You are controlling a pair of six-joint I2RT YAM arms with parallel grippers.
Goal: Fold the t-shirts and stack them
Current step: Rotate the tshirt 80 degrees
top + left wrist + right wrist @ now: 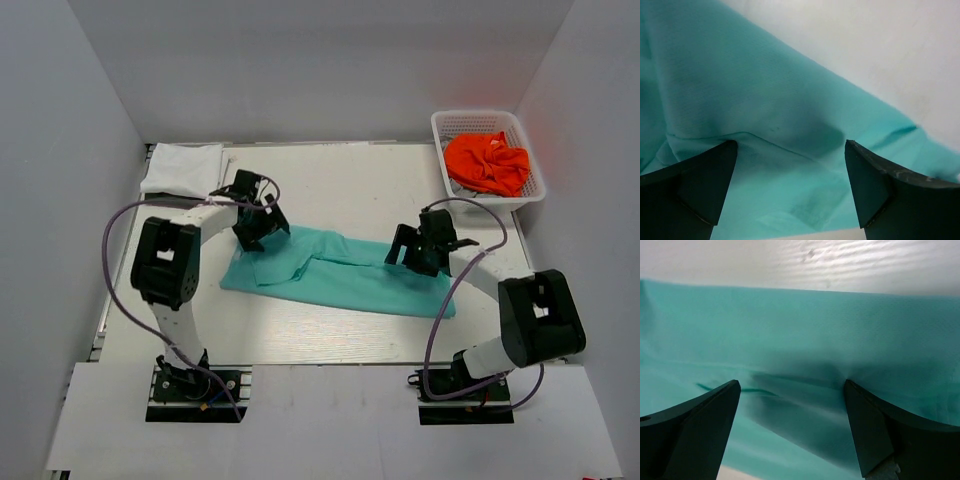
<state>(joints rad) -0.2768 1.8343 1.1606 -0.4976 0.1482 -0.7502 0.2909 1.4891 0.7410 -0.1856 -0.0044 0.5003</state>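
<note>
The left tool (790, 145) sat closest to its wrist camera, its two dark fingers spread wide with nothing between them. Beneath them was the teal t-shirt (765, 100), with a soft crease running from one fingertip toward the other. Whether the tips touched the cloth could not be told. Past the shirt's far edge, bare pale surface (890, 45) showed.

The right tool (792, 385) was likewise spread, with nothing gripped between its fingers. It was poised over the same teal cloth, where a shadowed fold lay between the fingertips.

From above, the teal t-shirt stretched as a long, partly folded band across the middle of the surface. It ran from the left centre toward the near right, with a flap doubled over at its left end. The left tool was over the shirt's far left corner and the right tool over its far right edge, well apart from each other.

A white t-shirt (183, 168) lay folded flat in the far left corner of the surface. At the far right stood a white mesh basket (480, 117), and a crumpled orange t-shirt (487, 162) was heaped inside it.
</note>
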